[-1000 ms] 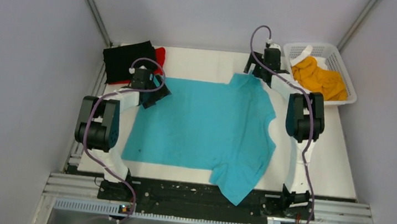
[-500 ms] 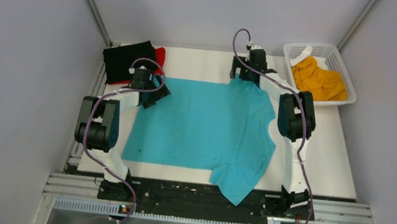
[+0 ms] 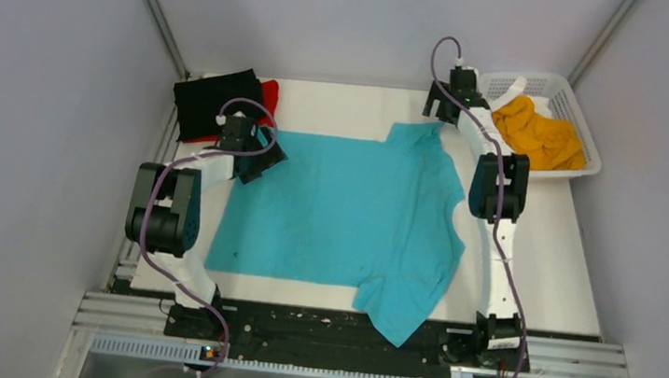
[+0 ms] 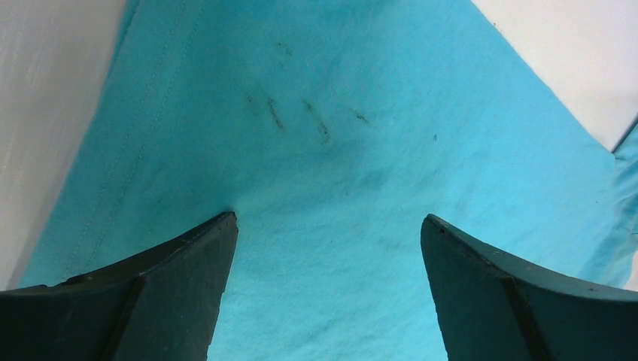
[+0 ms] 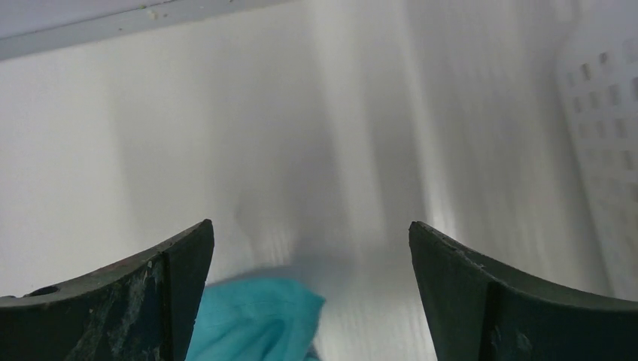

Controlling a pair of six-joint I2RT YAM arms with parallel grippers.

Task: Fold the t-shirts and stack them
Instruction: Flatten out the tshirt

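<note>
A: Since the turquoise shirt [image 3: 338, 213] lies flat on the desk [image 3: 563, 298], hem under the left claw [image 4: 327, 226] and collar end on the side of the right claw [image 5: 308, 233], its long axis runs from one claw to the other.

B: Both claws gape, holding nothing. I'd pinch hem corner and far sleeve together, lift low, and fold evenly; the near sleeve droops off the desk's edge.

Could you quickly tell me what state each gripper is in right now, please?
Left gripper: jaws open, empty, over the blue shirt.
Right gripper: jaws open, empty, above the table beside that shirt.
</note>
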